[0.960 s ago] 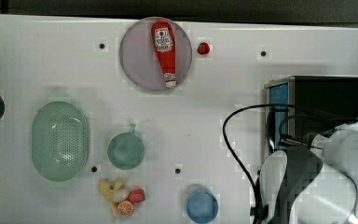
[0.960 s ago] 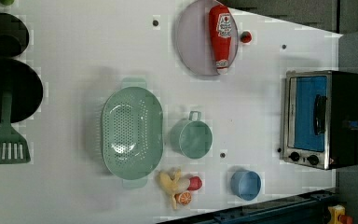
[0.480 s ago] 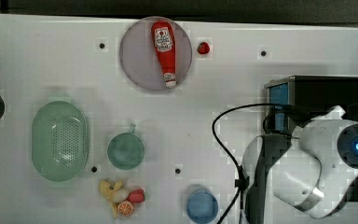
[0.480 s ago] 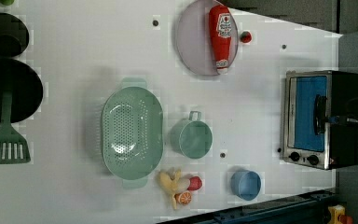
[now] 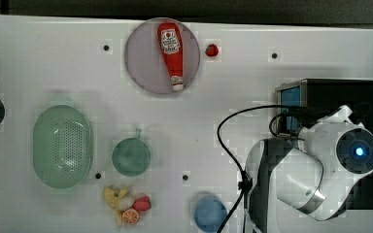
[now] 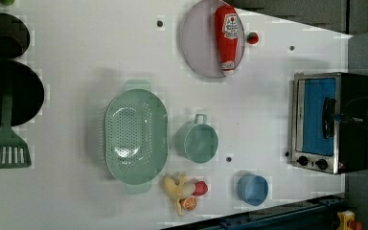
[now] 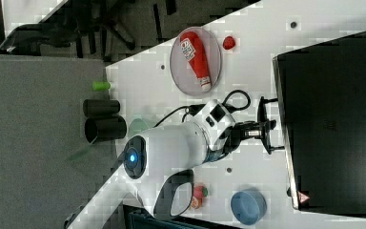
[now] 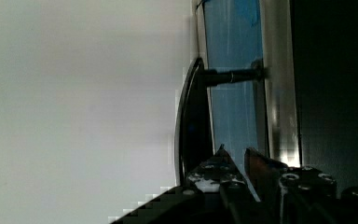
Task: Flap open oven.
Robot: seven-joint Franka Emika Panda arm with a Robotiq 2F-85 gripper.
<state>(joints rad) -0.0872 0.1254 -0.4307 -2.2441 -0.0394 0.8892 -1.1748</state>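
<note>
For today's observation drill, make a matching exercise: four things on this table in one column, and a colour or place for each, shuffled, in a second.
Things:
1. ketchup bottle
2. colander
3. small bowl
4. oven

Descriptions:
A. blue
B. lying on the round plate
C. door shut, at the top view's right
D. pale green, perforated

Pairs: 1-B, 2-D, 3-A, 4-C

Black oven (image 6: 333, 122) (blue door), green perforated colander (image 6: 135, 132).
</note>
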